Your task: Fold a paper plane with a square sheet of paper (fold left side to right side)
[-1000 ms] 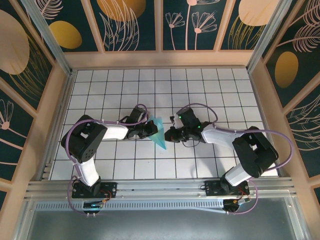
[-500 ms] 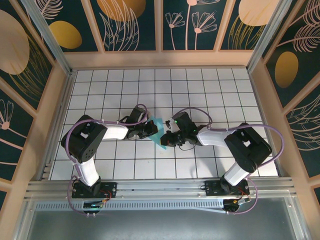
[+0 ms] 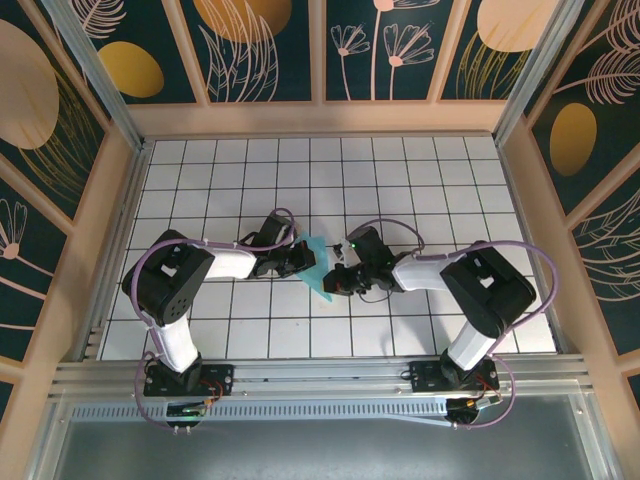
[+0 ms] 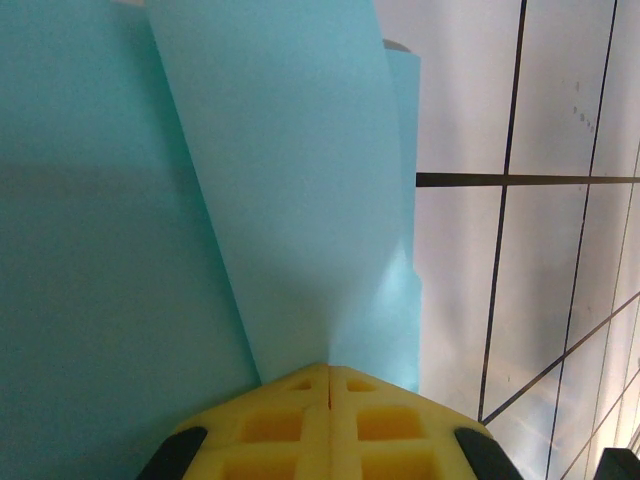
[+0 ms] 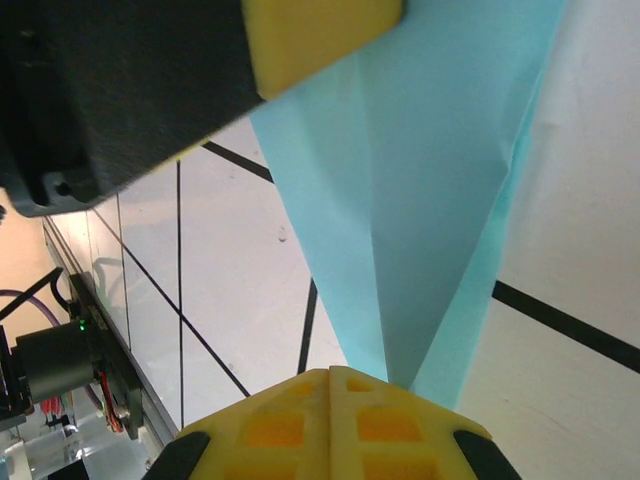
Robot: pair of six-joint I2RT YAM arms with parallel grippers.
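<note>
The teal-blue paper plane (image 3: 318, 258) lies on the white grid table (image 3: 400, 180), a slim folded wedge with its point toward the near right. My left gripper (image 3: 305, 262) is shut, its yellow tips set against the paper's left side; in the left wrist view the folded layers (image 4: 300, 180) rise straight ahead of the closed gripper (image 4: 330, 375). My right gripper (image 3: 333, 284) is shut too and rests at the paper's point. The right wrist view has the paper (image 5: 420, 200) narrowing to the closed gripper (image 5: 330, 378), with a left finger (image 5: 320, 30) above.
Wooden walls with dark floral panels ring the table. An aluminium rail (image 3: 320, 375) runs along the near edge by both arm bases. White tiles with black grid lines (image 4: 560, 100) lie open to the right of the paper.
The right gripper has come down onto the paper's pointed end, which now sits under its tips. The left arm has stayed in place.
</note>
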